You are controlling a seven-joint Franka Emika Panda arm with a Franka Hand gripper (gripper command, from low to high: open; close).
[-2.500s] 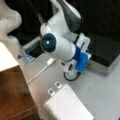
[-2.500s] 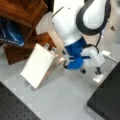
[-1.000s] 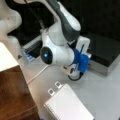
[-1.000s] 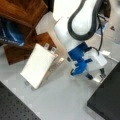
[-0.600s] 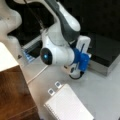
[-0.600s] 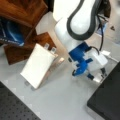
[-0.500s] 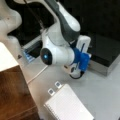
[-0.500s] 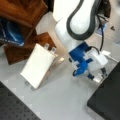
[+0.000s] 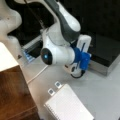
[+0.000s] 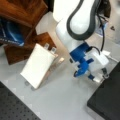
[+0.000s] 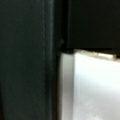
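White notebook (image 9: 68, 105) on grey table (image 9: 105, 95), jaws (image 10: 98, 77) low beside black box (image 10: 107, 100) — opening hidden.

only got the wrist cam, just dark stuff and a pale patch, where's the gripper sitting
observer: the gripper hangs low over the grey table, right beside the edge of a black box.
operator: anything else near it
observer: a white pad lies toward a front view's left, apart from the gripper, with two clips on one end.
operator: whats past the pad
observer: a brown wooden block next to the pad's clipped end, toward a front view's top left.
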